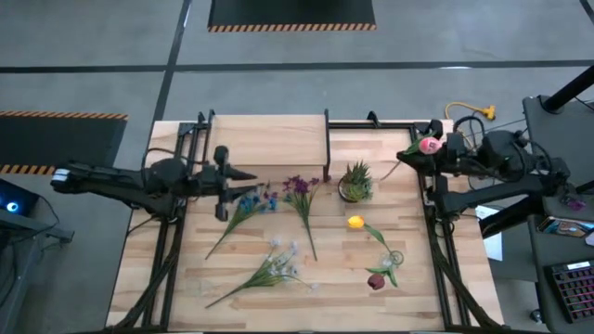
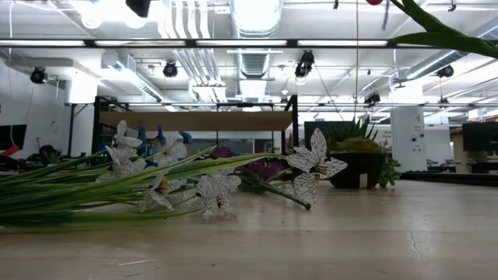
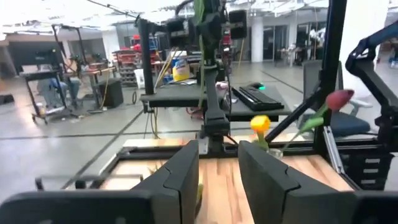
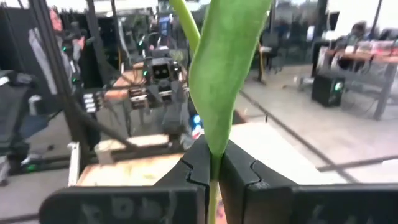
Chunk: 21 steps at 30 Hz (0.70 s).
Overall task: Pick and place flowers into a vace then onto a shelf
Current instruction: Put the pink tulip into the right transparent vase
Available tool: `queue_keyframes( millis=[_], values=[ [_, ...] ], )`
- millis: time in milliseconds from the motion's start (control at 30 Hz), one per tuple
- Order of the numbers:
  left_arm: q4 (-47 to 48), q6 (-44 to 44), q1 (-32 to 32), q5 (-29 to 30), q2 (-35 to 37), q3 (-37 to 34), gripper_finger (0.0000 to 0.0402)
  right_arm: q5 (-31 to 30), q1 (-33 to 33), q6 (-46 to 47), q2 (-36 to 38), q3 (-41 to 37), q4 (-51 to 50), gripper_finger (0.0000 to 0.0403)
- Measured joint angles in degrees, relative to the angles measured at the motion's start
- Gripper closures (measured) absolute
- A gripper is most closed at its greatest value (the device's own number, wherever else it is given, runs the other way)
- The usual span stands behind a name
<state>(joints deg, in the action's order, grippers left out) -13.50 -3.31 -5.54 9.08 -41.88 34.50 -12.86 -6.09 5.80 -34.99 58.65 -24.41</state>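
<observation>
A: What is the right gripper [image 4: 214,171] doing?

B: It is clamping a green stem with a broad leaf [image 4: 227,68] tight between its fingers [image 4: 193,168]. From above, that gripper [image 1: 418,148] is hanging well to the right of the potted plant [image 1: 355,181], at the table's [image 1: 445,297] right rail, with the pink flower [image 1: 429,145] sitting at its tip.

A: And the left gripper [image 3: 217,168]?

B: It is holding its fingers [image 3: 183,171] apart, with nothing between them. From above it [image 1: 243,176] is hovering well to the left of the potted plant, high above the blue flowers [image 1: 252,199].

A: Where are the other flowers?

B: The purple stem [image 1: 299,190] is lying just left of the potted plant, the yellow bloom [image 1: 355,222] is standing near it on the front side, the red one [image 1: 375,280] farther forward, and the white spray [image 1: 269,269] is lying toward the front left.

A: And the shelf [image 1: 269,141]?

B: It is standing behind the potted plant, to its left, at the table's back edge. I am seeing a clear vase at the table's right front, with the yellow and red flowers in it.
</observation>
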Motion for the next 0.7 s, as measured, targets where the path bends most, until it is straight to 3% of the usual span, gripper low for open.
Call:
queue_keyframes(
  millis=[233, 433, 567, 700],
  values=[
    [-1.4, 0.9, 0.0, 0.0, 12.3, -11.7, 0.0304, -2.4, -1.6, 2.9, 1.6, 3.7, -7.1, 0.0394],
    [-1.4, 0.9, 0.0, 0.0, 20.8, -17.1, 0.0304, -1.9, -1.7, 3.8, 4.4, 0.2, -7.9, 0.0394],
    [-1.3, 0.9, 0.0, -0.1, 23.4, -18.6, 0.0304, 2.6, -2.8, 4.4, 6.1, -4.0, -2.9, 0.0394],
    [-1.5, 0.9, 0.0, -0.1, 23.6, -18.8, 0.0304, 2.1, -3.9, 3.4, 7.7, -4.6, -2.5, 0.0394]
  ],
)
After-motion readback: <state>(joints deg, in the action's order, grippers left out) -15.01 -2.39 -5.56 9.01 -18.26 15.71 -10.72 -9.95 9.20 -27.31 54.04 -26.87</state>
